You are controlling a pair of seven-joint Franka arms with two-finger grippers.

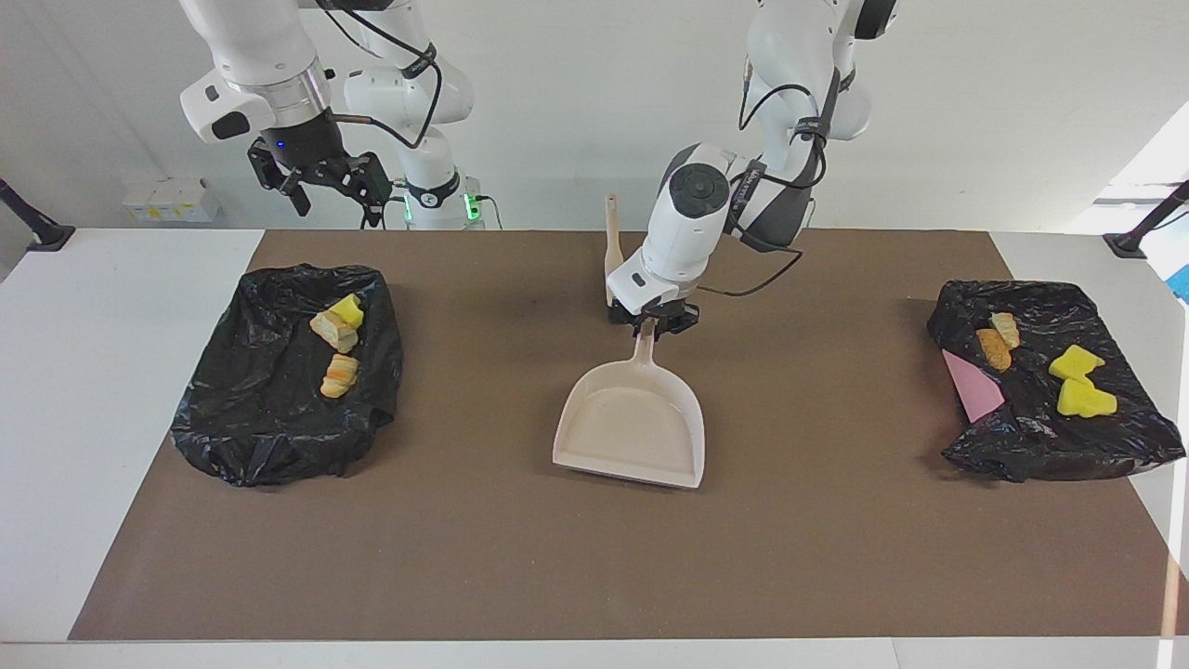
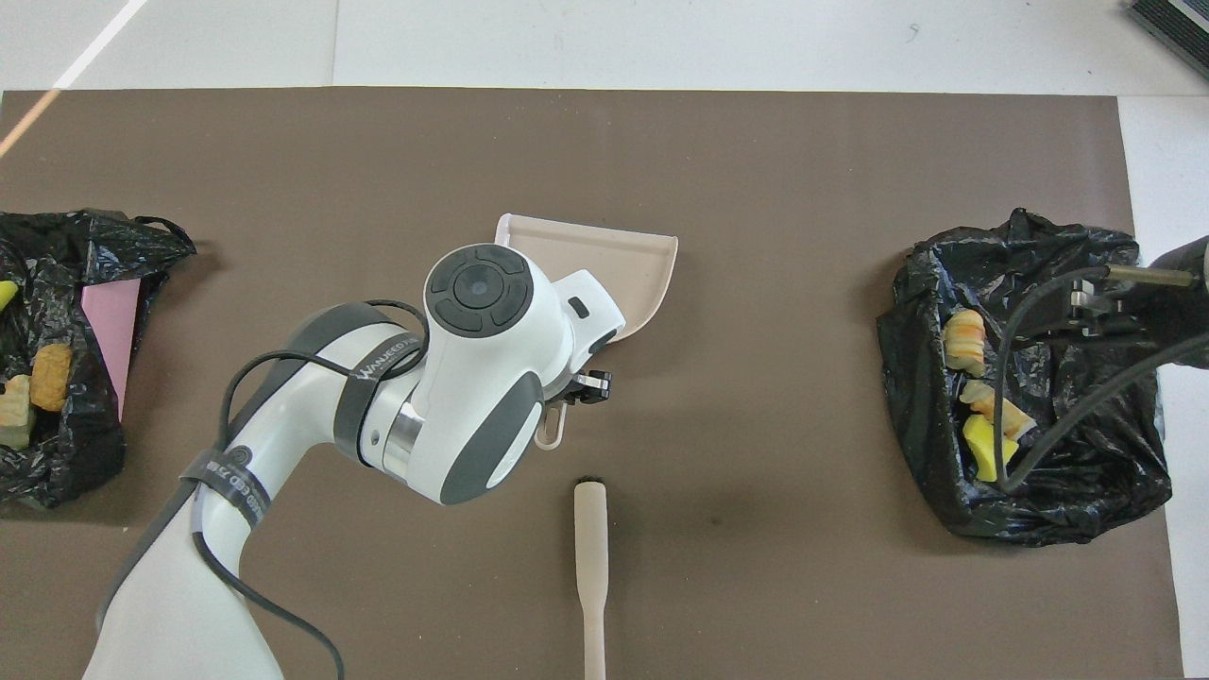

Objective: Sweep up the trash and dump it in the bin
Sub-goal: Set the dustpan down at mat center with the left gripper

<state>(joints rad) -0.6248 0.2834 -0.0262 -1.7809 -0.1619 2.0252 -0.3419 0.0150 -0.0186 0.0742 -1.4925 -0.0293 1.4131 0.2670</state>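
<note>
Facing view: left end effector (image 1: 653, 324) grips the dustpan (image 1: 632, 424) handle, mouth pointing away from robots; right end effector (image 1: 320, 181) wide.

Left gripper (image 1: 653, 324) clamped mid-table — right gripper (image 1: 320, 182) waits open.

A robotics lab, set up for a test rather than lived in. Two white arms (image 1: 279, 56) stand bolted at one edge of a white desk (image 1: 102, 372), their cables hanging loose and green lights glowing at their bases. A plain brown mat (image 1: 520, 548) covers the desk's middle like a marked work area. The wall is bare and white. Black camera or lamp stands (image 1: 28, 223) are clamped at the desk's corners. The bin bags (image 1: 269, 418) and dustpan (image 1: 632, 427) lie staged as props.
</note>
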